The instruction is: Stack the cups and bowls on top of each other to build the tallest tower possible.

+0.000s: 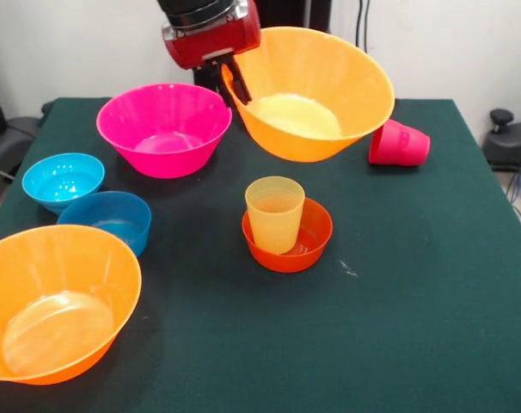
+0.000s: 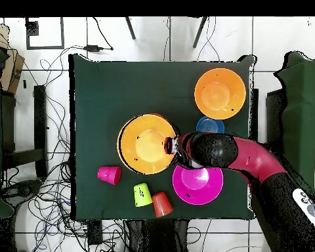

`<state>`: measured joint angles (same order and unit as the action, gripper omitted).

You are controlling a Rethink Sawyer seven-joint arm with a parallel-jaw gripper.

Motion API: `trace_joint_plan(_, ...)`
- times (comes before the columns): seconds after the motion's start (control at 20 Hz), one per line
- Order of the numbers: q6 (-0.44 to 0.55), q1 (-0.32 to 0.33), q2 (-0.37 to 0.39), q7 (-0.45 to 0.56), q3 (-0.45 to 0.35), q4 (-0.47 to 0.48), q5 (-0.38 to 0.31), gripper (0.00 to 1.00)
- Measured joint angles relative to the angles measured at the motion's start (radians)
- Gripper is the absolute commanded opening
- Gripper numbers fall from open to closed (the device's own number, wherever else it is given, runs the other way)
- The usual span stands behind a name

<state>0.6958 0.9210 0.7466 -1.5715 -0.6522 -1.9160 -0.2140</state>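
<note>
the large orange bowl [image 1: 316, 90] is translucent, tilted with its open mouth toward the camera, lifted off the green table [image 1: 415, 327]. the gripper [image 1: 235, 82] pinches its rim at the picture's left edge, so the bowl hangs to the right of the fingers, above a small red-orange bowl [image 1: 308, 249] holding a pale yellow cup [image 1: 274, 213]. counted: two large orange bowls, the second [image 1: 54, 301] at the near left corner; one magenta bowl [image 1: 164, 127]; two blue bowls [image 1: 63, 181] touching; one red-pink cup [image 1: 400, 144] on its side; a lime green cup [image 2: 142, 194] and an orange cup [image 2: 162, 204] lying side by side.
</note>
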Motion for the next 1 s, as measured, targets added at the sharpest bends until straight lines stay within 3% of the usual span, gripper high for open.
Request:
trace_joint_plan(0.4, -0.069, 0.061, -0.006, 0.000, -0.048, 0.000, 0.066, 0.00)
trace_joint_plan(1.0, -0.230, 0.067, -0.026, 0.000, -0.073, -0.001, 0.080, 0.00)
